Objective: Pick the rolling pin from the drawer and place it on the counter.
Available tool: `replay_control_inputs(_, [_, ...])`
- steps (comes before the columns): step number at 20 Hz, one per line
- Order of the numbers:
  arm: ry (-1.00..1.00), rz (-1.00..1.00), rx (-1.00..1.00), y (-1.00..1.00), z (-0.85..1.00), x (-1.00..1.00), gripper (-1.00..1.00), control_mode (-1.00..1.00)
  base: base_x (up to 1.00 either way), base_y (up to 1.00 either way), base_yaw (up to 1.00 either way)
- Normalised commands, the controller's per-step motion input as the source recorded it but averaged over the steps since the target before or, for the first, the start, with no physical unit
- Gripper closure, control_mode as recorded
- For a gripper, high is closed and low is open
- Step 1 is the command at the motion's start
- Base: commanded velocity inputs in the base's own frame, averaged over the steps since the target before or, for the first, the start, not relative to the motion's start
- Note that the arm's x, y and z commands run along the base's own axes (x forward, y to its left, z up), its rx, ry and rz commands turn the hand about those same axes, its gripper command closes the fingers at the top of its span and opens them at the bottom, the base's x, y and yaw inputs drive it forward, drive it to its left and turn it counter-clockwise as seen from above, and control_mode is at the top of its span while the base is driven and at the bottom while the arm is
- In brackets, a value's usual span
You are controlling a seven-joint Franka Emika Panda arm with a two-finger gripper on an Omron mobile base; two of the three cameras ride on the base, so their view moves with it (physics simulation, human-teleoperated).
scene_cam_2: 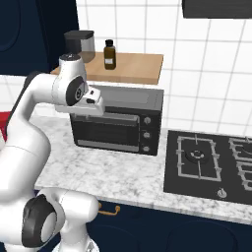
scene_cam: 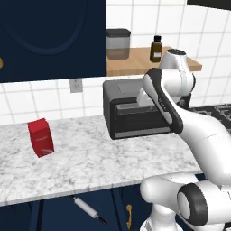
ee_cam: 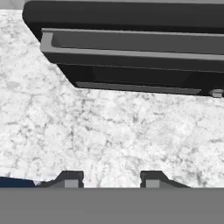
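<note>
The rolling pin [scene_cam: 89,210] lies below the near edge of the marbled surface [scene_cam: 90,158], slanting in front of the dark blue cabinet fronts, its black handle ends showing; what it rests on I cannot tell. The pincer [ee_cam: 109,180] hangs above the surface just in front of the black toaster oven [scene_cam: 135,113], its fingertips [ee_cam: 70,179] set apart with nothing between them. A red box [scene_cam: 41,137] stands to the left on the surface, well apart from the oven. On the wooden shelf [scene_cam_2: 133,66] sit a dark bottle [scene_cam_2: 110,54] and a grey canister [scene_cam: 118,43]. The stovetop [scene_cam_2: 211,165] lies to the right.
</note>
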Motion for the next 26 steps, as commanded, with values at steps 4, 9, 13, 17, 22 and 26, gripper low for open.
replay_control_inputs(4, [-0.05, 0.0, 0.0, 0.0, 0.0, -0.62, -1.0, -1.0, 0.0, 0.0, 0.0])
replay_control_inputs(9, [-0.21, 0.0, 0.0, 0.5, -0.2, -1.0, -1.0, -1.0, 0.0, 0.0, 0.0])
replay_control_inputs(13, [-0.17, -0.04, -0.01, 0.9, -0.19, -0.82, -1.0, -1.0, 0.0, 0.0, 0.0])
replay_control_inputs(17, [-0.01, -0.1, 0.0, 0.61, -0.07, -0.18, -1.0, -1.0, 0.0, 0.0, 0.0])
replay_control_inputs(22, [0.0, -0.15, 0.0, 0.51, -0.21, 0.0, -1.0, -1.0, 0.0, 0.0, 0.0])
replay_control_inputs(26, [0.0, -0.08, 0.0, 0.39, -0.17, 0.0, -1.0, -1.0, 0.0, 0.0, 0.0])
